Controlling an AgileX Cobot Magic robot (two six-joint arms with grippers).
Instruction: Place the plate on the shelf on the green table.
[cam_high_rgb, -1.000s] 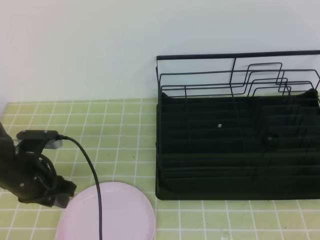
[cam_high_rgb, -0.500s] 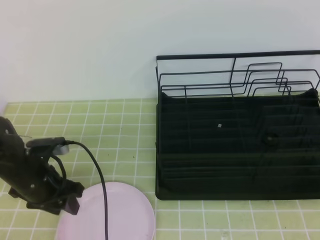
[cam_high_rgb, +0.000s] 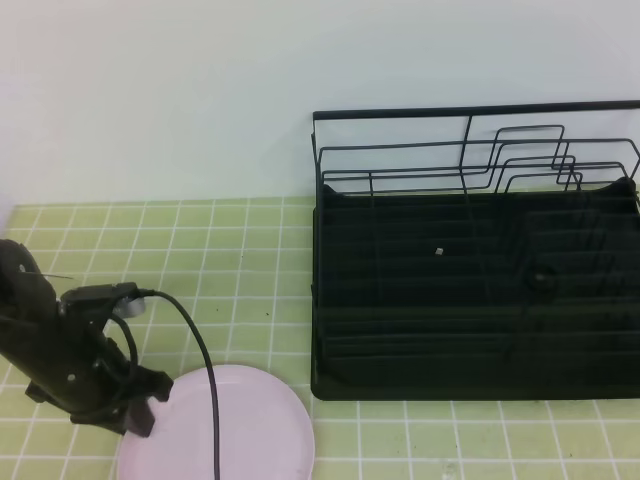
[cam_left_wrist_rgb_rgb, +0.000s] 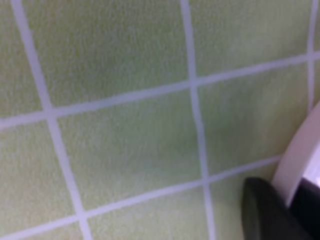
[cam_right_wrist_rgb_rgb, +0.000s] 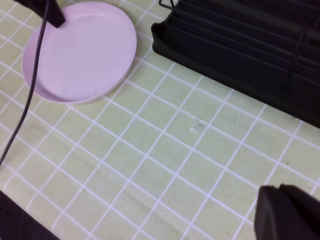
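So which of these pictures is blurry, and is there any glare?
Left wrist view: soft and out of focus, too close to the green table and the plate rim. Right wrist view: sharper. Exterior high view: even light, slightly soft, shelf interior very dark; no obvious glare.

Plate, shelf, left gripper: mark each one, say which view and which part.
plate (cam_right_wrist_rgb_rgb: 82, 52): right wrist view, its flat centre.
shelf (cam_high_rgb: 470, 300): exterior high view, its solid black tray base.
left gripper (cam_high_rgb: 140, 410): exterior high view, fingertips at the plate's left rim.
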